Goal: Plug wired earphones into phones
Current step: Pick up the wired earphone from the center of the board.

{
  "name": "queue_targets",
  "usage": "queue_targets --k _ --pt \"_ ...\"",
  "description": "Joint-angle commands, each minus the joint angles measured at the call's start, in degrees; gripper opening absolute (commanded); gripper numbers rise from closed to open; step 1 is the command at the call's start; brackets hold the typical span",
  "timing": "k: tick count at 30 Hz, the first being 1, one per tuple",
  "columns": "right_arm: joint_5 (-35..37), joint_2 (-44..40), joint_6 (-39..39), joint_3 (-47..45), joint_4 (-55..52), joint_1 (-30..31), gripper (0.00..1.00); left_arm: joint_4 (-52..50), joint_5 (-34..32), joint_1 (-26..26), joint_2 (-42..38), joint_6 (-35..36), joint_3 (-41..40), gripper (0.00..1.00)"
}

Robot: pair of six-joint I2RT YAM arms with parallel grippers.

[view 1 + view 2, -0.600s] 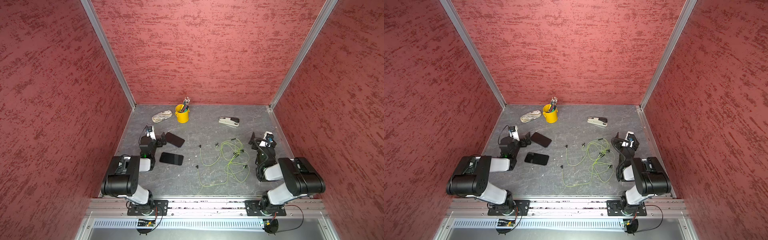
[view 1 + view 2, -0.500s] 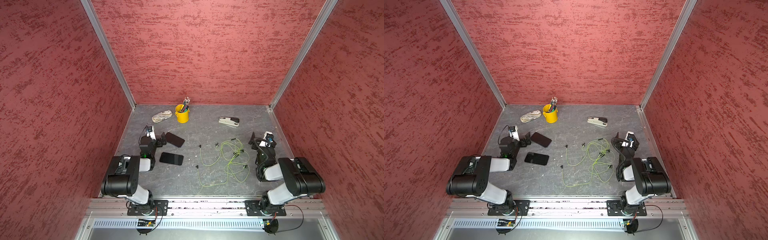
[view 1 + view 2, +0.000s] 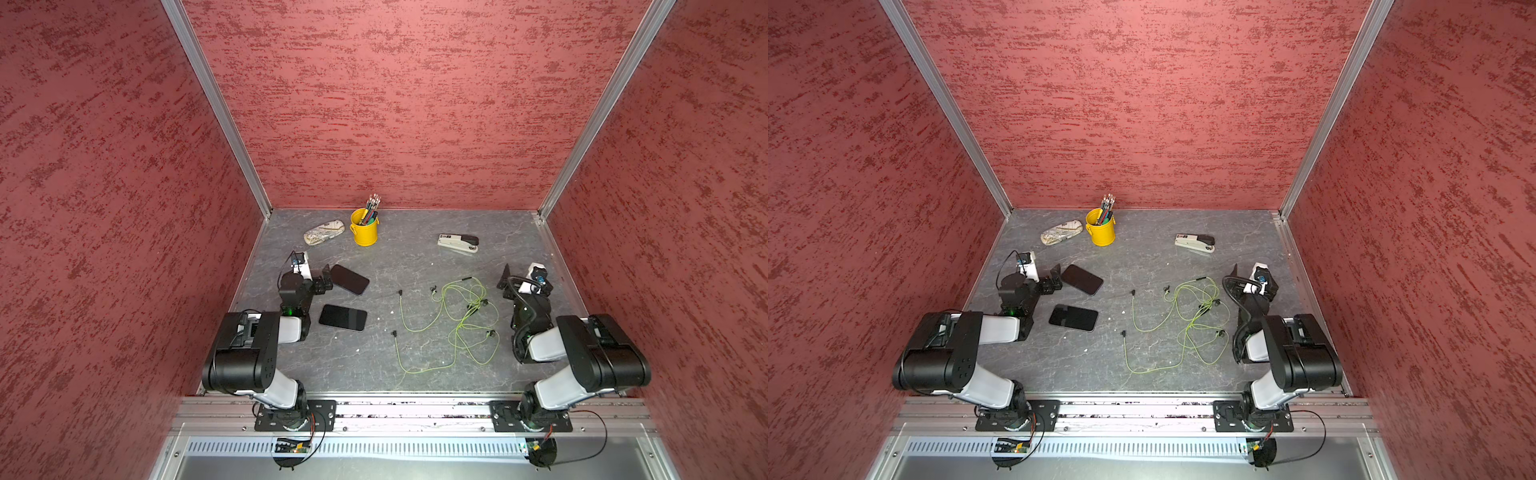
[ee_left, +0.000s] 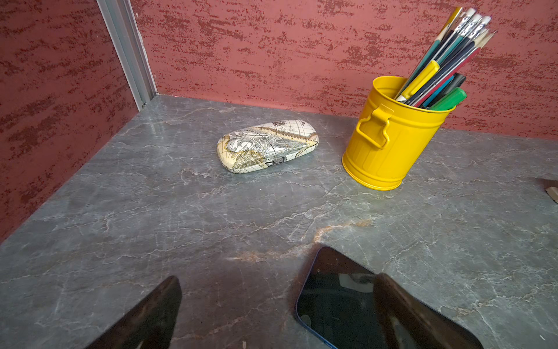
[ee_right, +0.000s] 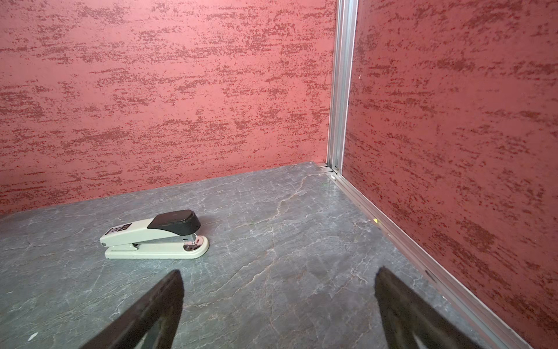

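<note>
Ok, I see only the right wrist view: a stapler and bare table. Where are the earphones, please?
Observer: The earphones lie loose on the table, to the left of the right gripper.
Operator: And the phones?
Observer: The far phone and the near phone lie flat beside the left gripper, nothing plugged in.
Operator: Does it hold one?
Observer: No, it is open; one finger is over the far phone's end.

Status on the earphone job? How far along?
Nothing done: both lime-green earphones lie tangled on the table, plugs clear of the far phone and near phone. In hand: nothing; left pincer open by the far phone, right pincer open, empty. Remaining: both plug-ins.
</note>
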Motion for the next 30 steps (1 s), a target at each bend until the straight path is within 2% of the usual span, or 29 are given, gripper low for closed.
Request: queue_targets --k 1,13,16,18,20,21,22,23,24,25,26,29,30 --pt "-0.8 -0.1 -0.1 0.7 0.7 -0.3 0.99 1.0 -0.7 0.0 0.0 0.8 0.3 1.00" --pt "-1.4 -0.1 -0.4 -0.1 1.9 -0.3 0.99 1.0 -0.7 0.0 0.0 0.7 0.4 1.00" --pt "-1.4 -5.0 -1.4 -3.3 4.1 0.2 0.99 1.5 -1.4 -0.6 -0.8 1.2 0.0 1.00" --pt "0.6 -13.7 -1.5 -4.6 -0.8 0.9 0.99 -4.2 -3.1 -2.4 -5.8 3.0 0.9 1.00" --pt "3.2 -23.5 1.6 -1.8 -14.3 0.9 0.99 -16.7 -7.6 -5.0 -13.5 3.2 4.4 1.00" --pt "3.8 -26.8 4.2 0.6 -22.5 0.8 0.99 -21.8 -9.6 -5.9 -17.0 0.4 6.6 1.00" --pt "4.8 -30.0 9.2 3.7 -32.8 0.8 0.99 -28.3 -8.8 -6.0 -20.0 -4.6 9.3 1.00" --pt "5.3 -32.3 15.4 7.2 -43.8 0.8 0.99 -34.0 -6.0 -5.7 -22.6 -12.6 11.8 1.00" --pt "3.4 -33.5 17.6 10.1 -51.4 0.7 0.99 -36.7 -1.6 -4.9 -24.2 -16.6 13.2 0.99" --pt "0.3 -33.7 18.1 12.2 -56.1 0.7 0.99 -36.7 6.0 -3.7 -25.6 -17.9 13.6 1.00" --pt "-3.0 -33.2 19.4 13.9 -59.0 0.5 0.99 -34.5 11.3 -2.2 -26.4 -21.7 13.0 1.00" --pt "-10.5 -30.4 26.6 17.9 -66.0 0.6 0.97 -33.2 22.1 5.0 -29.6 -38.9 10.6 1.00" --pt "-13.4 -29.6 28.1 18.8 -67.2 0.6 0.97 -31.6 26.9 7.9 -30.7 -41.3 9.4 0.99"
